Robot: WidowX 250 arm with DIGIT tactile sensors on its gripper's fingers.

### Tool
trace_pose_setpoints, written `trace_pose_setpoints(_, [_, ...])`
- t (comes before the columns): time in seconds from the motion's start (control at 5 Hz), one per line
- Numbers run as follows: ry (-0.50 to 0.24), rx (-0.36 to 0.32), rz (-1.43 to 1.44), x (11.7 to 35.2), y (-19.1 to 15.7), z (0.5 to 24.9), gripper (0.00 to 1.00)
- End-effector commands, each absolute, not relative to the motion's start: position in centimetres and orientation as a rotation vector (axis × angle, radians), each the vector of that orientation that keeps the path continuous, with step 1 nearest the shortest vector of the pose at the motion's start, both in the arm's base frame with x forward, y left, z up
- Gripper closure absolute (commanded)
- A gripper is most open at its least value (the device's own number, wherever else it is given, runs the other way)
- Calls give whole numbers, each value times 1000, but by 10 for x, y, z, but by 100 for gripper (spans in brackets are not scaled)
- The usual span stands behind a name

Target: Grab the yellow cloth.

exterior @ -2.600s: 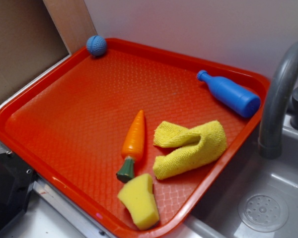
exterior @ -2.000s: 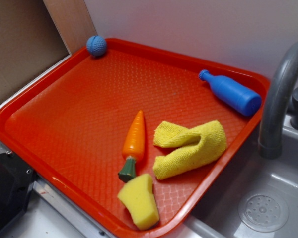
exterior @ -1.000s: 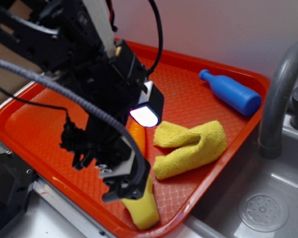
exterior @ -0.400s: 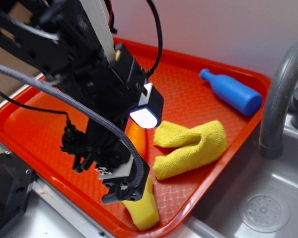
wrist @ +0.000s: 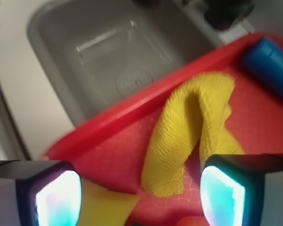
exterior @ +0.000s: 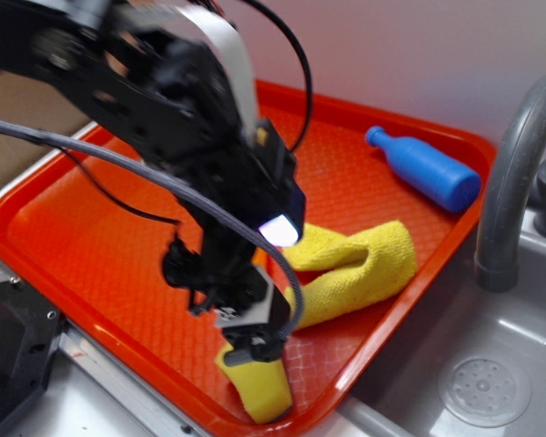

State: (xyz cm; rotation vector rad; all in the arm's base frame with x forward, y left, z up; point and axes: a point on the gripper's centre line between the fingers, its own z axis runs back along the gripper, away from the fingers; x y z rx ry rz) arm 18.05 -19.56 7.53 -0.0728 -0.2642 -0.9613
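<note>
The yellow cloth (exterior: 364, 264) lies folded and floppy on the red tray (exterior: 82, 246), near its right rim. It also shows in the wrist view (wrist: 188, 122), ahead of and between the fingers. My gripper (exterior: 253, 335) is open and empty. It hovers low over the tray's front part, just left of the cloth's near end and above the pale yellow sponge (exterior: 259, 391). In the wrist view my gripper (wrist: 139, 195) has its jaws wide apart, with the sponge (wrist: 104, 207) at the lower left. The arm hides most of the toy carrot.
A blue toy bottle (exterior: 423, 168) lies at the tray's back right, and shows in the wrist view (wrist: 269, 61). A grey faucet (exterior: 510, 182) and a sink with its drain (exterior: 482, 387) lie right of the tray. The sink basin (wrist: 118, 61) is beyond the tray rim.
The arm came into view over the tray and has since moved right and a little forward, closer to the cloth. The cloth, sponge and bottle have not moved.
</note>
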Motion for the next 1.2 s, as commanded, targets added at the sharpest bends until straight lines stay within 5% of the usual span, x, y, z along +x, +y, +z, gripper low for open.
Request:
trace_pose_setpoints(0.0, [-282,-55,-922,181,-193,60,0])
trace_pose_setpoints(0.6, [-372,-45,-870,214,-177,17,0])
trace_pose_setpoints(0.8, [-383,-82,-828,214,-178,12,100])
trace_pose_setpoints(1.0, [-377,-68,-816,207,-181,29,100])
